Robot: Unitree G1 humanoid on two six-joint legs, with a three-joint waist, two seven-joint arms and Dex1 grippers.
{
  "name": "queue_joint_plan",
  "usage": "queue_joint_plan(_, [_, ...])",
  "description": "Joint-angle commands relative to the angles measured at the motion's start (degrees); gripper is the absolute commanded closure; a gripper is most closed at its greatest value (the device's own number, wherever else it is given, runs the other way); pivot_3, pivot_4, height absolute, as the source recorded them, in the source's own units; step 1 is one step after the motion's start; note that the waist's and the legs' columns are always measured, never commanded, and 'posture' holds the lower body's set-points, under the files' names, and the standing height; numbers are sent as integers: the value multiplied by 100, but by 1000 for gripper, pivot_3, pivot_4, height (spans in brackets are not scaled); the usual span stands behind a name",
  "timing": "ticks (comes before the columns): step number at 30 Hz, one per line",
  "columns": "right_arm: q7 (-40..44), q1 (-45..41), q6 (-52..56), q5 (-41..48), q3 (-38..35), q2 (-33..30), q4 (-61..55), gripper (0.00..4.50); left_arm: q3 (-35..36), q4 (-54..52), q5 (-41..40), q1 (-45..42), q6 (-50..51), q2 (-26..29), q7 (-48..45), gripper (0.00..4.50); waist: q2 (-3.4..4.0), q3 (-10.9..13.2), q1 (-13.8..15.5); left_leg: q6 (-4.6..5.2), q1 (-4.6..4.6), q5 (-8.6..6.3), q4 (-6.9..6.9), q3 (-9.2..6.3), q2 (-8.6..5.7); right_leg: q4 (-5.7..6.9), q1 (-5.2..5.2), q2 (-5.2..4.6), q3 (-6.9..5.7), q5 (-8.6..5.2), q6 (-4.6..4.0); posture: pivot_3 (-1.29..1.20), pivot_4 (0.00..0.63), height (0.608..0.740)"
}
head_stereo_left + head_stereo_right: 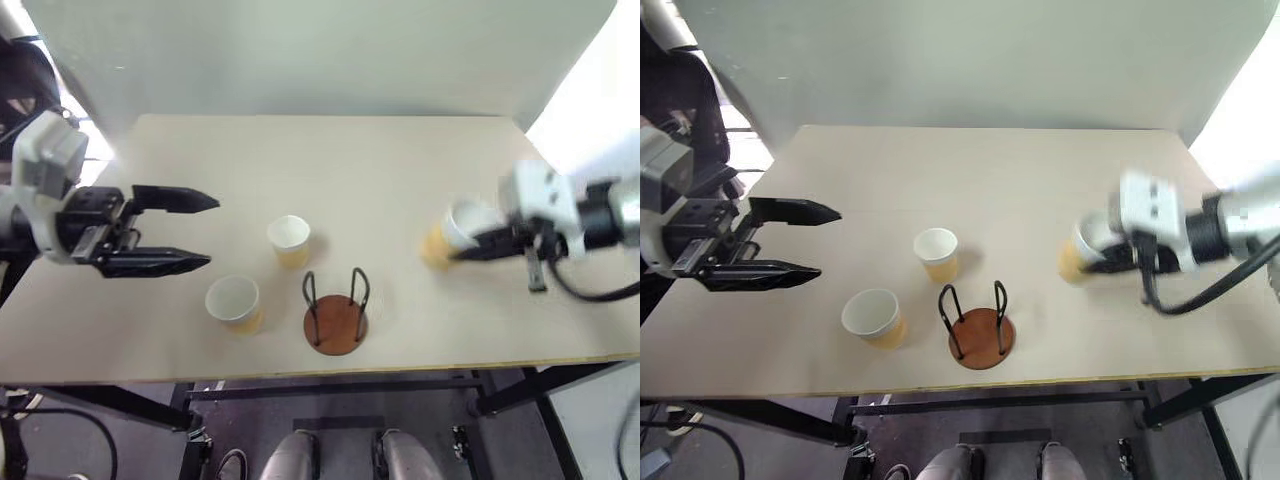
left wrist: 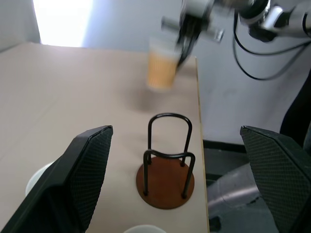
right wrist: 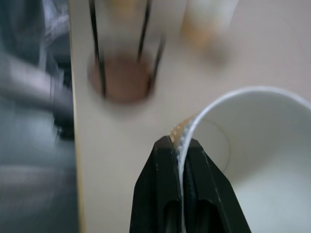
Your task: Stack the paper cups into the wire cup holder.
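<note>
Right tool carries a cup; holder lies at its eight o'clock.

The right tool (image 3: 181, 145) pinches the tan-yellow tapered paper cup (image 1: 452, 232) by its rim; the wooden-based black wire cup holder (image 1: 336, 311) stands empty near the pale desk (image 1: 330, 160) edge. Left tool (image 1: 205, 232) gapes idle.

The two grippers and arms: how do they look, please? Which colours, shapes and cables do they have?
Each gripper, left gripper and right gripper, has two black fingers tapering to points, with textured inner pads. White blocky housings sit on black and silver wrists. A black cable loops under the right arm.
</note>
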Motion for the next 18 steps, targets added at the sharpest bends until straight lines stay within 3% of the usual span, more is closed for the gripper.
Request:
queue_joint_plan(1, [-886, -683, 1015, 578, 134, 902, -123, 4465, 375, 106, 9, 160, 15, 89, 35, 0, -10, -4, -6, 15, 6, 10, 0, 1, 10, 0, 1, 8, -3, -1, -12, 0, 150, 740])
queue_joint_plan(7, [-1738, -726, 1474, 570, 734, 1754, -326, 4465, 348, 97, 69, 330, -64, 6, 85, 0, -8, -3, 102, 22, -13, 29, -25, -16, 26, 20, -33, 15, -21, -23, -57, 0, 150, 740])
queue_joint_plan(18, [-2014, -529, 1774, 891, 1121, 1994, -672, 4465, 359, 41, 64, 381, -41, 65, 83, 0, -10, -4, 104, -46, -9, 27, -38, -16, 27, 20, -39, 14, -27, -26, -63, 0, 150, 740])
